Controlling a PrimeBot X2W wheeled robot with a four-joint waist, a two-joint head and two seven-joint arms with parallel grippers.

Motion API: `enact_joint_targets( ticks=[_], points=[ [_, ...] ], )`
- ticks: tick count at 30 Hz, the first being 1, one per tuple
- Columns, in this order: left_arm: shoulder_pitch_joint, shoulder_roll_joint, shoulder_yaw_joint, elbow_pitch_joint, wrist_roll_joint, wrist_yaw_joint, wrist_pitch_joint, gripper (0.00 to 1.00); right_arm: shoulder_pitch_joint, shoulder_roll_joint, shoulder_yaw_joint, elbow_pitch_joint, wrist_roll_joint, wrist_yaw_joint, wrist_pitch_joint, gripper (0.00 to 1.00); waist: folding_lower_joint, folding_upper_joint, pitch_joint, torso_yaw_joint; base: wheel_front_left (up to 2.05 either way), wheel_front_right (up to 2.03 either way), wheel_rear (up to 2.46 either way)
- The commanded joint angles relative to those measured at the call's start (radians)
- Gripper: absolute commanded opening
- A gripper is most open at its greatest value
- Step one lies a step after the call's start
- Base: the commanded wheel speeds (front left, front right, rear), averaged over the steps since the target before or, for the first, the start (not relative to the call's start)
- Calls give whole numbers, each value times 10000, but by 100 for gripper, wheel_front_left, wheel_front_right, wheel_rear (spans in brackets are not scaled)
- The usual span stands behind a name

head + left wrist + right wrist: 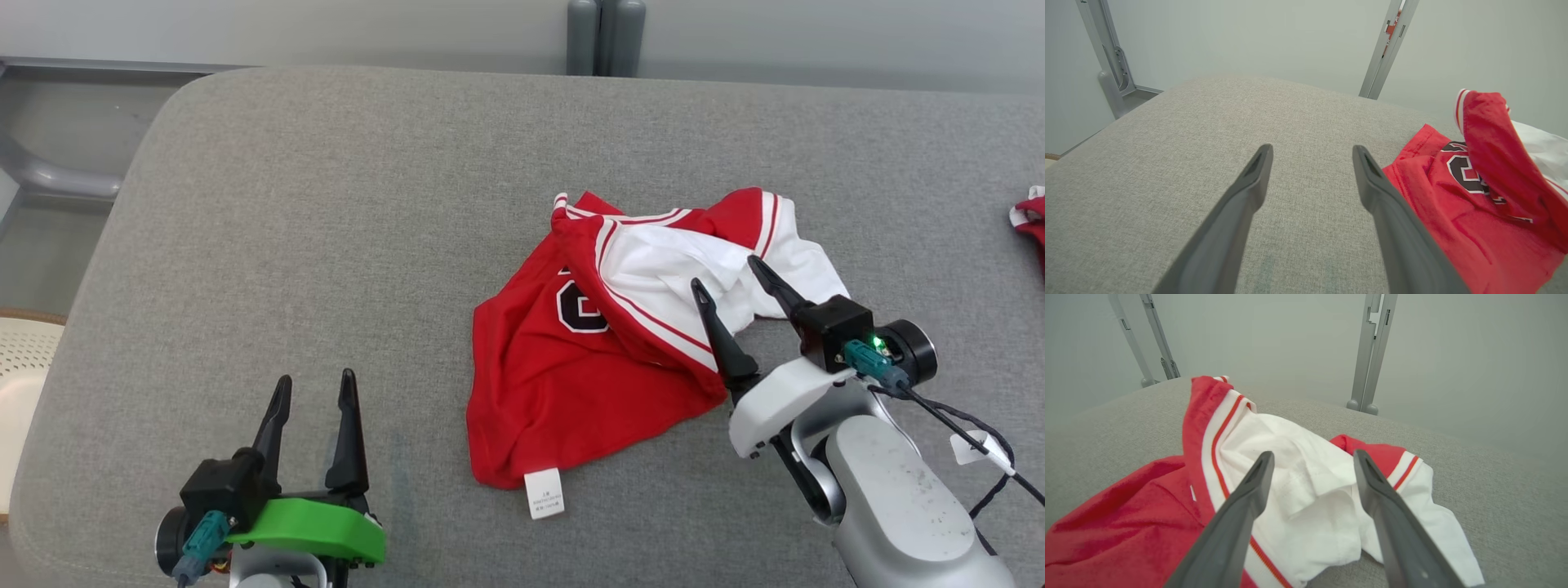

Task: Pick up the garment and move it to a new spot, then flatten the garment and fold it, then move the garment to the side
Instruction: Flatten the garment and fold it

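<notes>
Well: grey woven tabletop (326, 204), soft-looking, rounded corner. Garment (555, 384) lies mid-right on it: crumpled red jersey, white inside turned out, long axis running near-left to far-right. Right end effector (725, 273) nearer, fingers apart over white folds (nothing gripped, I judge). Left end effector (317, 376) also spread, well apart to garment's left. Small white label (544, 493) at near hem.

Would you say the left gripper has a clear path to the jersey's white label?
Probably yes: the left gripper is open, and bare grey padding lies between it and the white label at the jersey's near hem.
</notes>
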Motion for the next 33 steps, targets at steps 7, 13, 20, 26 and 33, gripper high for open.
enact_joint_targets(
  ticks=[7,13,20,26,33],
  points=[
    [-280,20,-85,91,-104,-48,0,100,-551,63,99,1005,-260,-1,289,100,0,-1,240,246,0,0,0],
    [-309,20,-35,105,-123,11,0,100,-1073,161,20,1937,-76,-1,41,0,0,-1,214,447,0,0,0],
    [-43,20,98,67,-98,15,-1,100,-748,233,-551,1595,868,-1,-127,0,0,-1,-8,66,0,0,0],
    [66,20,142,38,-100,-19,0,100,343,-59,-1613,-197,1944,-1,526,0,0,-1,-126,-608,0,0,0],
    [-2,23,98,35,-161,-48,-1,100,1941,37,-3515,-2487,2360,-1,1969,0,0,-1,-16,-1335,0,0,0]
  ],
)
